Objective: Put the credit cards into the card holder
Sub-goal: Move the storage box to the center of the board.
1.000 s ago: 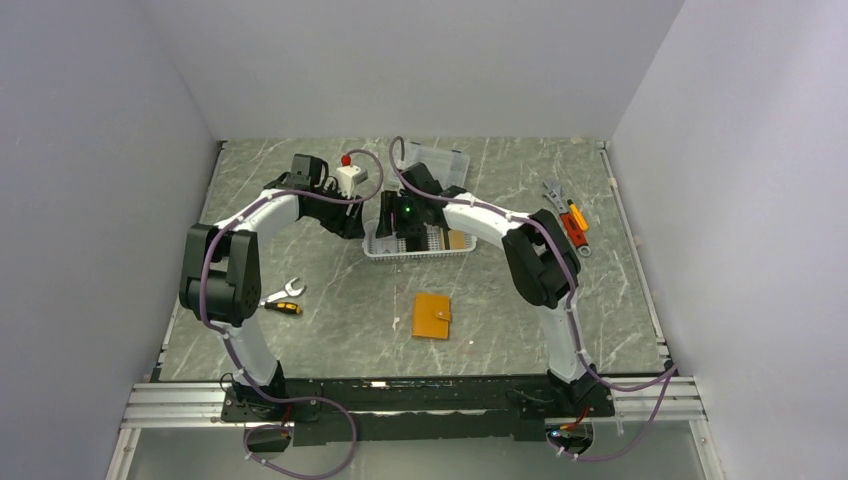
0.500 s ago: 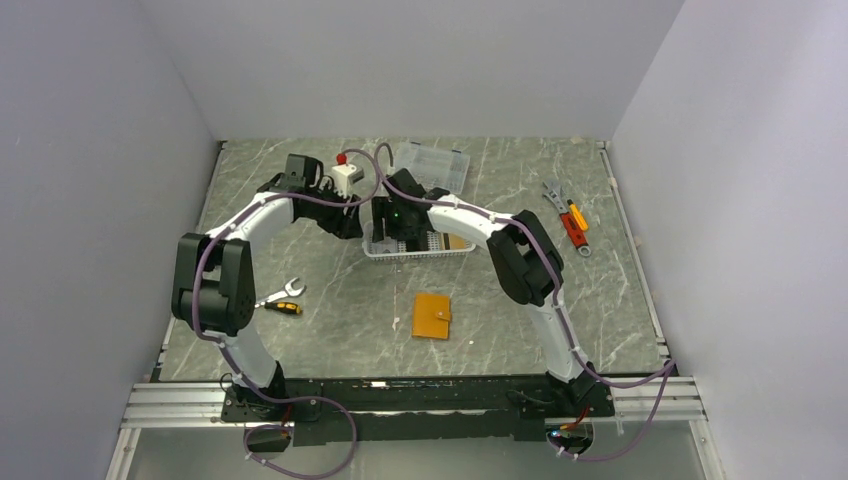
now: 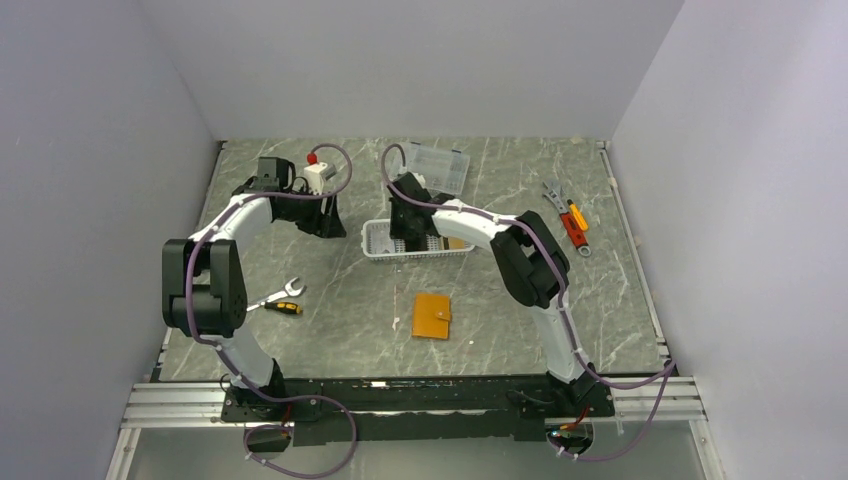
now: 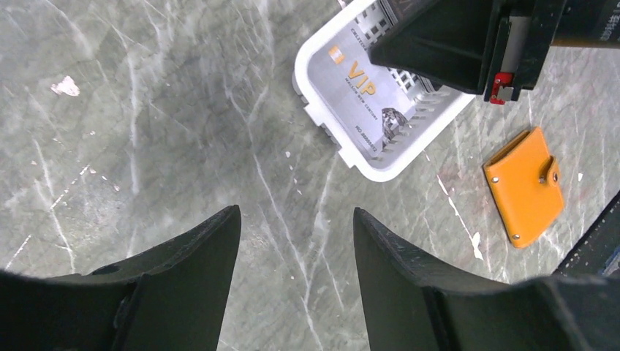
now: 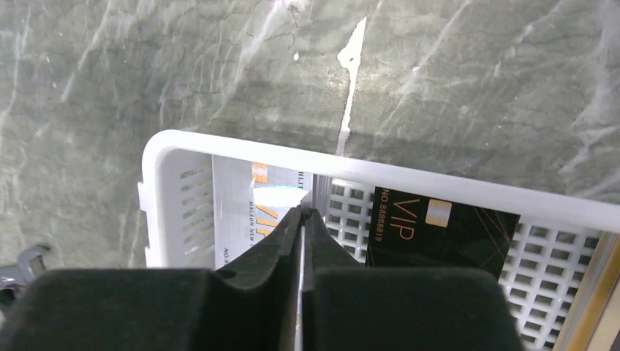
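Left gripper [image 4: 296,219] back from basket [image 5: 439,183], right gripper [image 5: 301,213] newly closed inside it

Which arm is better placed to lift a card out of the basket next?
The right arm: its jaws are in the basket, closed on the edge of the white card. The jaws of the left arm hang open outside it.

Right wrist view: the right gripper [image 5: 301,212] covers the near part of the grey-white card [image 5: 235,208]. The pale sliver between its jaws cannot be identified. The gold-brown card [image 5: 608,307] is cut off at the right edge. Top view: the right arm [image 3: 470,225] hides much inside the white basket [image 3: 372,240].
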`<state>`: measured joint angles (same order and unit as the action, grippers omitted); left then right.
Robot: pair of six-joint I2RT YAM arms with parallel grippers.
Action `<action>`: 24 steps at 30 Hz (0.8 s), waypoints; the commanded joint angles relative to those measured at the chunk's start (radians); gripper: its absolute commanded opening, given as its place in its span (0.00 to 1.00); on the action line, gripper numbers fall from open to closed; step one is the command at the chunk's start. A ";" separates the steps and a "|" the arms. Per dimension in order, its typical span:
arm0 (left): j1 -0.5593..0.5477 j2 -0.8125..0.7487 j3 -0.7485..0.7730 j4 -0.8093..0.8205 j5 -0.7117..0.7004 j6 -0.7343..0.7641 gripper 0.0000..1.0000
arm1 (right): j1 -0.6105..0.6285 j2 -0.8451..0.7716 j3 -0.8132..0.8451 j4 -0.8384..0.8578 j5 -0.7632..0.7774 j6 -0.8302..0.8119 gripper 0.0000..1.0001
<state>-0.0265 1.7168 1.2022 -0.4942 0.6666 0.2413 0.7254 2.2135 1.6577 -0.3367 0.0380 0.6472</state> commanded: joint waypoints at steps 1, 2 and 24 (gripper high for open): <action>0.001 -0.062 -0.009 -0.011 0.052 0.004 0.63 | -0.002 -0.017 -0.096 0.002 0.008 0.027 0.00; 0.001 -0.063 -0.009 -0.012 0.054 0.003 0.63 | -0.009 -0.031 -0.113 0.023 -0.005 0.031 0.00; -0.038 0.003 -0.011 0.034 0.067 -0.020 0.63 | -0.102 -0.141 -0.342 0.512 -0.488 0.166 0.32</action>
<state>-0.0376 1.6997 1.1965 -0.4953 0.7181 0.2192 0.6197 2.0811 1.2854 0.1280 -0.4129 0.8055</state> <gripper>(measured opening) 0.629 0.276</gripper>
